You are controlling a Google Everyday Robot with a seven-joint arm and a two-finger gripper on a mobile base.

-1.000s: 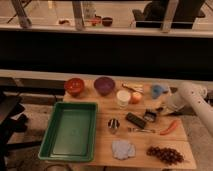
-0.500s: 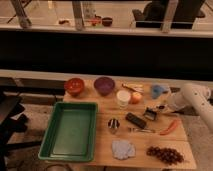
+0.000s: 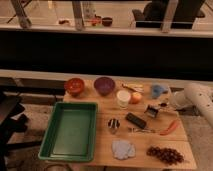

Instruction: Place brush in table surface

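Observation:
The brush (image 3: 151, 111), a small dark squarish block with a pale rim, is seen against the tan wooden table surface (image 3: 102, 150) towards its right side. My gripper (image 3: 162, 105) is at the end of the white arm (image 3: 194, 97) that reaches in from the right. It is just to the right of the brush, close to it or touching it; I cannot tell whether it holds it.
A green tray (image 3: 56, 146) fills the table's left. A red bowl (image 3: 74, 86), purple bowl (image 3: 104, 85), white cup (image 3: 123, 97) and blue object (image 3: 159, 90) stand at the back. A black bar (image 3: 135, 120), thin utensil (image 3: 142, 130), red chili (image 3: 170, 127), grapes (image 3: 164, 154) and grey cloth (image 3: 123, 149) lie in front.

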